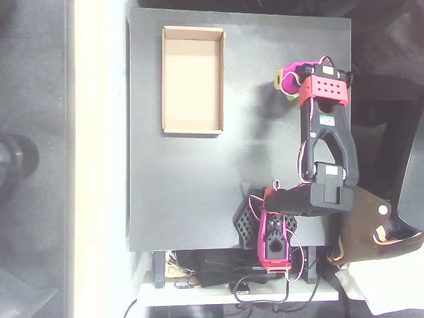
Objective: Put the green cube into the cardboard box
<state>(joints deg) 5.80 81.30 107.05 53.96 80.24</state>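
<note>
The cardboard box lies open on the black table at the upper left, its long side running up and down the picture, and nothing is in it. My magenta gripper is off to the box's right, pointing almost straight down, with the red wrist behind it. A small yellow-green bit, the green cube, peeks out at the gripper's lower edge, mostly hidden under it. The gripper's own yellow patch is at its left edge. The fingers are seen from above and their gap does not show.
The black table ends close to the box's top and left sides, with a pale strip beyond its left edge. My arm's black links and magenta base stand at the bottom right, with cables below. A brown object lies at the right.
</note>
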